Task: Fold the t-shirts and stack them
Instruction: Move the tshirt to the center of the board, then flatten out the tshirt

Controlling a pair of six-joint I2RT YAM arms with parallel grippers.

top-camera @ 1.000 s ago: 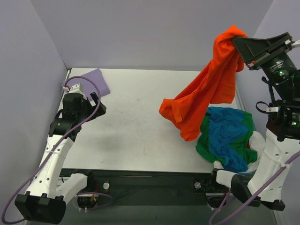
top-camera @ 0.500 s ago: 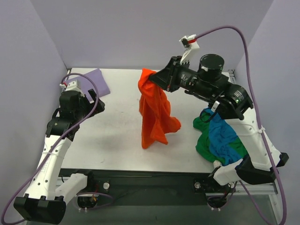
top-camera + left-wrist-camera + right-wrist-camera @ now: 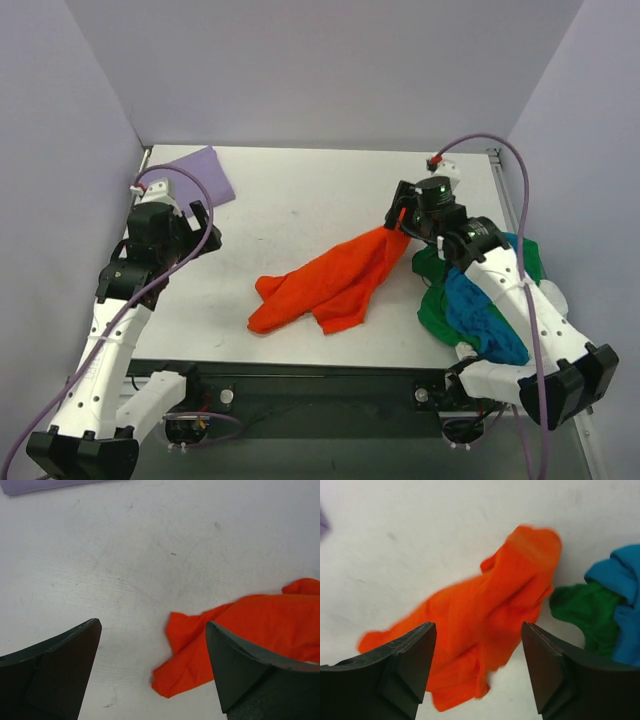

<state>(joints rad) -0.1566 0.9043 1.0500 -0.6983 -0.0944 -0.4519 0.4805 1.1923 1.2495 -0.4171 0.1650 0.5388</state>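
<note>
The orange-red t-shirt (image 3: 325, 285) lies crumpled and stretched out on the white table (image 3: 300, 200), left of centre to the right. My right gripper (image 3: 397, 216) hovers open over its upper right end; in the right wrist view the orange cloth (image 3: 490, 610) lies loose below the spread jaws (image 3: 476, 630). Green (image 3: 435, 305) and blue (image 3: 480, 300) t-shirts sit heaped at the right. The lavender t-shirt (image 3: 197, 172) lies at the back left corner. My left gripper (image 3: 192, 226) stands open and empty over bare table (image 3: 152, 625), with the orange shirt's end (image 3: 240, 630) to its right.
Grey walls close in the table at the back and on both sides. The black front rail (image 3: 320, 375) carries both arm bases. The right arm reaches over the green and blue heap (image 3: 600, 605).
The right arm swung the orange shirt from high at the right down to the table's middle, then opened and let it drop. The left arm barely moved.
</note>
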